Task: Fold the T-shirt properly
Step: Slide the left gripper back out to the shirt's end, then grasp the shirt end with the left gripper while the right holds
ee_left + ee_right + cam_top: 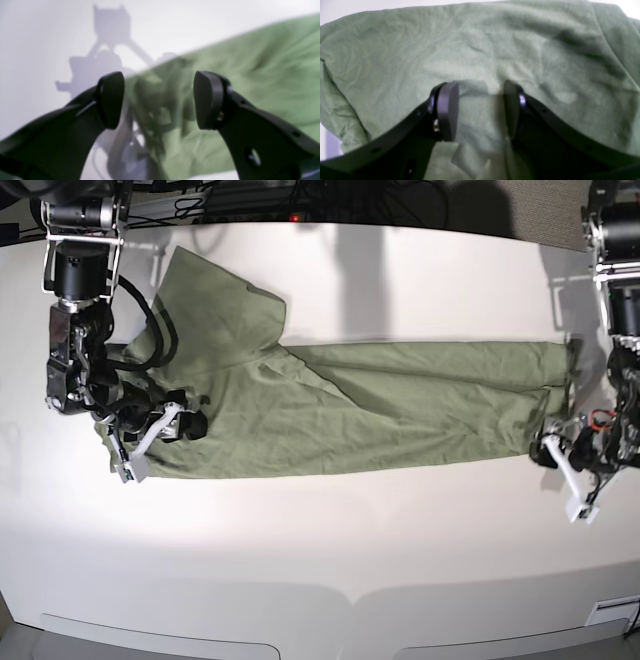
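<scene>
A: Nearest the lens in the left wrist view is the left claw (pixel 158 100) itself, two black pads standing well apart with nothing between them. It holds no cloth. The T-shirt (pixel 250 82) lies beyond and to the right of the pads, and the white table (pixel 37 37) beyond and to the left.

B: And the right claw (pixel 480 110)?

A: Its pads are parted too, low over the shirt, cloth showing in the gap. Whether it pinches a ridge or just hovers, I cannot tell; the far pad is smeared and half see-through in that view.

B: Where does the shirt sit overall?

A: From the base view the T-shirt (pixel 350 405) is a long narrow band across the table, one end at the left claw (pixel 550 450), the other, with a sleeve sticking away, under the right claw (pixel 185 423).

B: What could go wrong?

A: My guess: if the left claw closes where it is, it may catch only the top layer or bare table, since it sits right at the hem's edge. If just one arm pulls, the band could skew and the fold go crooked. The loose sleeve could bunch under the next fold.

B: Anything hidden?

A: How many layers lie under each claw. The left wrist view is blurred, and the neck label isn't visible.
</scene>
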You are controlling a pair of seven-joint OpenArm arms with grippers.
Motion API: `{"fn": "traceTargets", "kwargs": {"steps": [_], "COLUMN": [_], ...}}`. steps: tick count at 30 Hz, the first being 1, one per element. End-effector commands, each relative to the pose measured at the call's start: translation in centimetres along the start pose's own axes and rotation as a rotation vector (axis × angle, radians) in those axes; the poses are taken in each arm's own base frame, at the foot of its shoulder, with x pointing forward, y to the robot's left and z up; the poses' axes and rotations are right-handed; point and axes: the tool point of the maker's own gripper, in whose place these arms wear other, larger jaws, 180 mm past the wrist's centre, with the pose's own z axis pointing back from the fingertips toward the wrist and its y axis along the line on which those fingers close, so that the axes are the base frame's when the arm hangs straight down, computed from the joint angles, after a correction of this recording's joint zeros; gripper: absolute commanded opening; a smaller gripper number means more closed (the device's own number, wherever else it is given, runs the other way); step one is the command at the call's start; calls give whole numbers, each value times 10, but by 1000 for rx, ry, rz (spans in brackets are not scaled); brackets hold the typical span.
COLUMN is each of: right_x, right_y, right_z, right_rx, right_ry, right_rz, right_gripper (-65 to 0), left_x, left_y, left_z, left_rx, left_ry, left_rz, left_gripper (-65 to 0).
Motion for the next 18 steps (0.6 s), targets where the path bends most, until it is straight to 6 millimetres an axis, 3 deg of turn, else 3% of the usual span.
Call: {"fn": "traceTargets", "kwargs": {"steps": [1, 11, 18], "right_x": [-28, -27, -27], "right_y": [-22, -19, -19], "right_z": [6, 5, 5], "right_rx": [-91, -81, -81], "right_ry": [134, 128, 127], "right_rz": [5, -4, -4], "right_gripper": [-349, -349, -349], "left_x": [20, -9, -1], "left_y": [4, -8, -8], "left_z": [9, -1, 0], "left_rx": [-10, -60, -60], "left_ry": [-71, -83, -131], "left_rz": [7, 44, 46], "left_gripper": [-223, -224, -226]}}
